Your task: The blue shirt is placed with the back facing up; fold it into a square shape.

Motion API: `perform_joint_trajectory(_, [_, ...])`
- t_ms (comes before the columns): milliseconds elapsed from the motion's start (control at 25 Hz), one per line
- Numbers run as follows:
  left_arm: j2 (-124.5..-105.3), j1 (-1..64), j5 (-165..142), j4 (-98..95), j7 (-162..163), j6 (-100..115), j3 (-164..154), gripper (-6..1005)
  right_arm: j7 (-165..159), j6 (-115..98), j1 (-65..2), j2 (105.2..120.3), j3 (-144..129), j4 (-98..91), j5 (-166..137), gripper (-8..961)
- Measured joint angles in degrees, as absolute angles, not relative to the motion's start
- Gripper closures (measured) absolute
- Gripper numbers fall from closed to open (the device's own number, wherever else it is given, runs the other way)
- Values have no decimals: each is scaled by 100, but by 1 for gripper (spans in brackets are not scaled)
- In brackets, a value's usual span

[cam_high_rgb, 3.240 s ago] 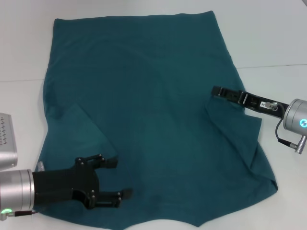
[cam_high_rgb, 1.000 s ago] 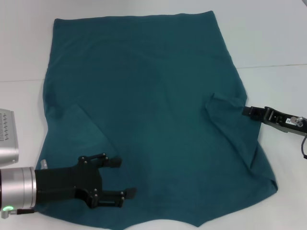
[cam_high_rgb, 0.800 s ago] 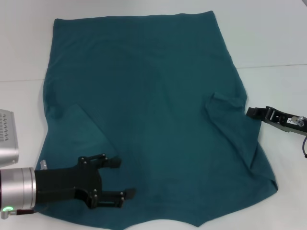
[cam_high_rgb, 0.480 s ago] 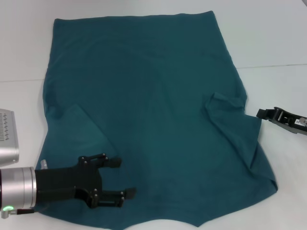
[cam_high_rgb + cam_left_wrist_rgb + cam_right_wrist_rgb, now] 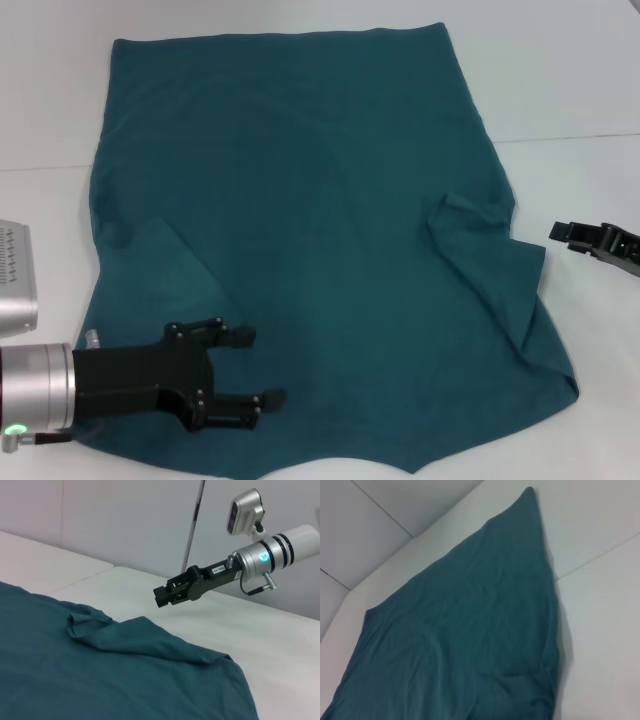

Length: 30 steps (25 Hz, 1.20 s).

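The blue shirt (image 5: 300,180) lies spread flat on the white table (image 5: 570,90), plain side up. Both sleeves are folded inward onto the body, one on the left (image 5: 160,270) and one on the right (image 5: 490,265). My left gripper (image 5: 257,368) hovers open over the near left part of the shirt with nothing between its fingers. My right gripper (image 5: 562,233) is off the cloth, over bare table just right of the folded right sleeve. The left wrist view shows the right gripper (image 5: 162,595) above the table beyond the shirt (image 5: 75,670). The right wrist view shows only shirt (image 5: 470,630) and table.
The grey device (image 5: 15,285) at the left edge of the head view is the camera on my left arm. A seam (image 5: 570,138) runs across the white table. Bare table lies to the right of the shirt and beyond it.
My right gripper has left the folded right sleeve and drawn back to the right, off the shirt. The sleeve stays folded inward. The left gripper has barely moved.
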<state>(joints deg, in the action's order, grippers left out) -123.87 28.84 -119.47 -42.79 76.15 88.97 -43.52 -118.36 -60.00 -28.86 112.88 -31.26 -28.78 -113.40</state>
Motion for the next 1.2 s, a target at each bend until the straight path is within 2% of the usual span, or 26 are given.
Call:
perform_joint_trajectory(40, [-12389, 2884, -11943, -4279, 7615, 8907, -4352, 96, -11836, -6000, -2886, 11288, -3126, -2878, -11340, 637])
perform_joint_trajectory(240, [-12391, 2892, -11947, -4280, 7606, 8920, -4351, 96, -12851, -6125, -2970, 10995, -3211, -2894, -11866, 465])
perform_joint_trajectory(360, [-12392, 2894, -11950, -4276, 7595, 8924, -4350, 96, -13197, -6113, -3024, 10977, -3231, -2943, -11961, 361])
perform_joint_trajectory(480, [-12392, 2893, -11952, -4275, 7599, 8936, -4353, 96, -13283, -6070, -3085, 10976, -3270, -2913, -11963, 341])
perform_joint_trajectory(840, [-12381, 2881, -11954, -4281, 7592, 8939, -4360, 97, -13255, -5296, -3448, 11327, -3670, -2710, -11969, 338])
perform_joint_trajectory(1200, [-12375, 2854, -11959, -4281, 7589, 8938, -4360, 97, -13275, -5142, -3486, 11365, -3742, -2661, -11971, 338])
